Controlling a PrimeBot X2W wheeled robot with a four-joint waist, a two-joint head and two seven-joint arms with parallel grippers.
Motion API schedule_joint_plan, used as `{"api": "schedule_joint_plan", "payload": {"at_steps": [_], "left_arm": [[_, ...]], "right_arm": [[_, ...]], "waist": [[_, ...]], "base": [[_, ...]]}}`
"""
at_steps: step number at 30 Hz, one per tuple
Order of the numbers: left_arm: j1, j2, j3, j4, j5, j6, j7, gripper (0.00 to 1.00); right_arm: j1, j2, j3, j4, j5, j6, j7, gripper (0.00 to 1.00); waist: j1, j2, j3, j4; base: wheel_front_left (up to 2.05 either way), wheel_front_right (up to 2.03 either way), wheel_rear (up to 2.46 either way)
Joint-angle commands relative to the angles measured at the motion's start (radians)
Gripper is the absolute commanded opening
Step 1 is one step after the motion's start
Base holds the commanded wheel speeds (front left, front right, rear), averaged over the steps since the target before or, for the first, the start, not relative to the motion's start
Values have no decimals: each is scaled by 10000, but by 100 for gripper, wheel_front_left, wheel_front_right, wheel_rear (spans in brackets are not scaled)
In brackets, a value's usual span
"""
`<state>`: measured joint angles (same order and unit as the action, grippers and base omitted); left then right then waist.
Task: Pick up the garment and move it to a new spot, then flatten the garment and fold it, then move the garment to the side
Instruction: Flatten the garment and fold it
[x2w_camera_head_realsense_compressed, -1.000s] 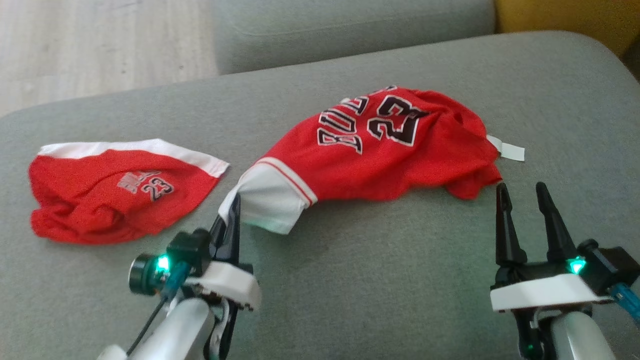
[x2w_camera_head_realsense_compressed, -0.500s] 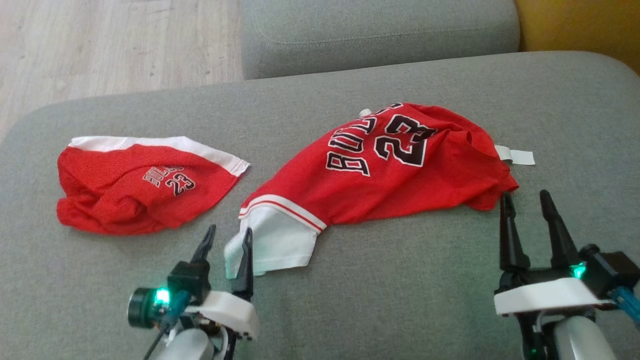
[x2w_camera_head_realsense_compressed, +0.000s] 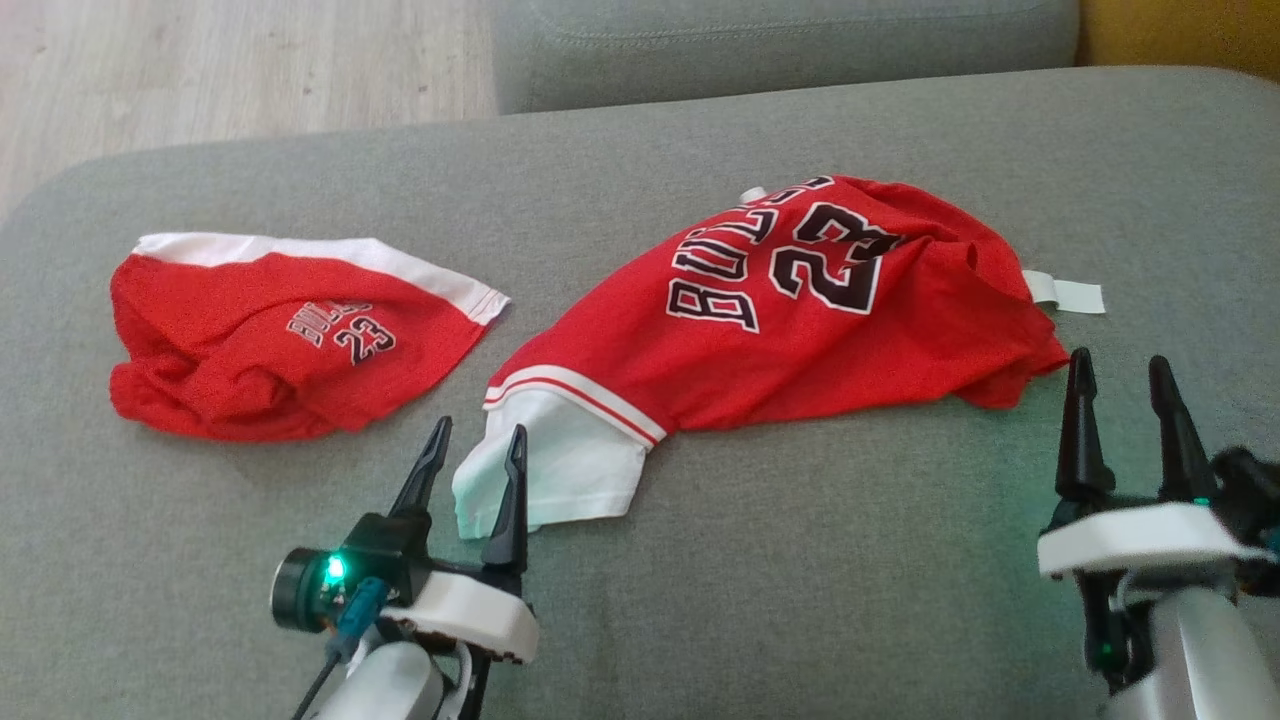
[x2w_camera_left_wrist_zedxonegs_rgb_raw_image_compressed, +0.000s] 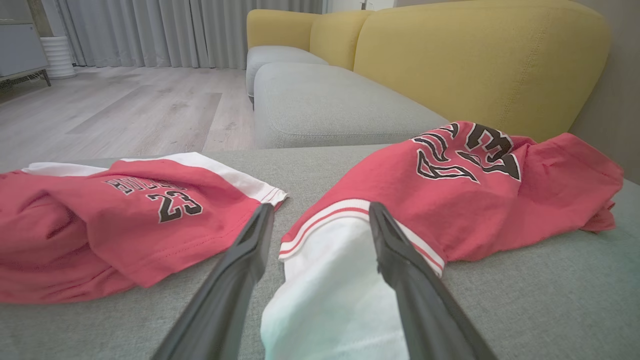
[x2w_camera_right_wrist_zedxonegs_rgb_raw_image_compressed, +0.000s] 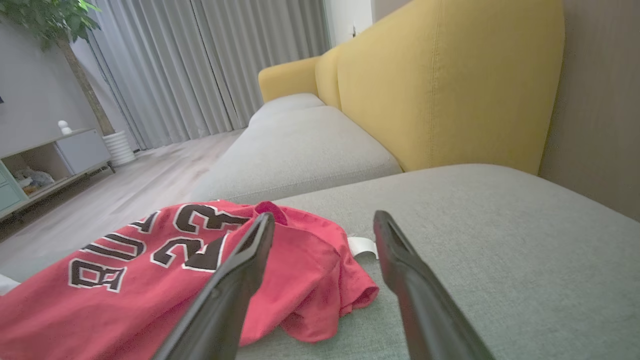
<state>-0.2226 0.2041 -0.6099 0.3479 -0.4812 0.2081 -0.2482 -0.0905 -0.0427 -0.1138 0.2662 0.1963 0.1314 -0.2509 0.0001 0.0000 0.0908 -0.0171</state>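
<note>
The garment (x2w_camera_head_realsense_compressed: 800, 320), a red jersey marked "BULLS 23", lies crumpled across the middle of the grey cushion (x2w_camera_head_realsense_compressed: 800, 580). Its right end is bunched into folds that hide the hem there. A white label (x2w_camera_head_realsense_compressed: 1075, 296) pokes out from behind that end, and what it is attached to cannot be seen. The jersey's white sleeve (x2w_camera_head_realsense_compressed: 560, 470) points towards the left gripper (x2w_camera_head_realsense_compressed: 478, 430), whose two fingers stand apart and are clamped on nothing. In the left wrist view the sleeve lies between them and its near end is cut off by the bottom edge, so it is unclear whether either finger touches the cloth. The right gripper (x2w_camera_head_realsense_compressed: 1118, 360) also has its fingers spread wide. It hovers just beside the jersey's bunched end without gripping it. A second red garment (x2w_camera_head_realsense_compressed: 280, 340) with a white band lies apart at the left, folded over itself so that its shape is hard to make out.
</note>
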Motion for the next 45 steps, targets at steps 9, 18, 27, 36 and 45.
{"api": "schedule_joint_plan", "payload": {"at_steps": [9, 18, 27, 36, 45], "left_arm": [[-657, -87, 303, -199, 213, -178, -120, 100], [-842, -56, 244, -106, 298, -235, -126, 100], [-721, 18, 308, 62, 178, -124, -106, 100], [-565, -75, 346, 139, 75, -95, -117, 100], [-538, -265, 317, 265, 61, -169, -127, 100]], "right_arm": [[-2297, -75, -540, 2733, -23, -7, 669, 100], [-3726, -75, -92, 5051, 280, -7, 327, 25], [-3587, -75, -473, 5128, 276, -7, -82, 0], [-2252, -75, -1459, 3944, 112, -7, -105, 0], [-1677, -75, -2230, 3506, -130, -7, -80, 100]], "waist": [[-1, 0, 354, 271], [-1, 0, 617, 369], [-1, 0, 304, -201], [-1, 0, -34, -854], [-1, 0, -218, -1000]], "base": [[0, 0, 0], [0, 0, 0], [0, 0, 0], [0, 0, 0], [0, 0, 0]]}}
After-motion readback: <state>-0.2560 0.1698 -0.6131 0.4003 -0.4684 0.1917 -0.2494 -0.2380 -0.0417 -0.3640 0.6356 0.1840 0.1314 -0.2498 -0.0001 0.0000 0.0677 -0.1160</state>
